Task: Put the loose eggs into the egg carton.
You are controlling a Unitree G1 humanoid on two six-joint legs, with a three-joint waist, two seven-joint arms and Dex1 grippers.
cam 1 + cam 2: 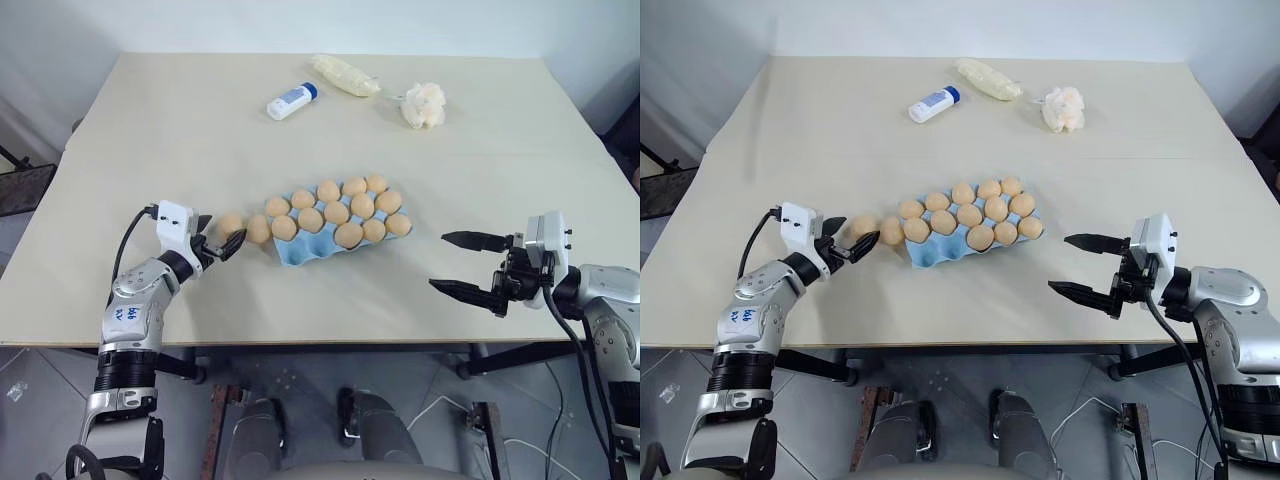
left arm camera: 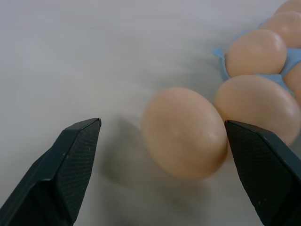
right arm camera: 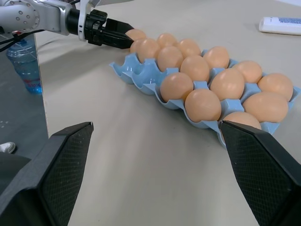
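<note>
L claw (image 1: pixel 219 240) — at loose egg (image 1: pixel 231 224)

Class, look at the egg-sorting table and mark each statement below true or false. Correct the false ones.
1. Two loose eggs lie on the table just left of the egg carton. True.
2. The left tool is shut on an egg. False: its fingers straddle the nearest loose egg with gaps showing.
3. The right tool is open and holds nothing. True.
4. The white bottle stands inside the carton. False: it lies on its side near the table's far edge.
</note>
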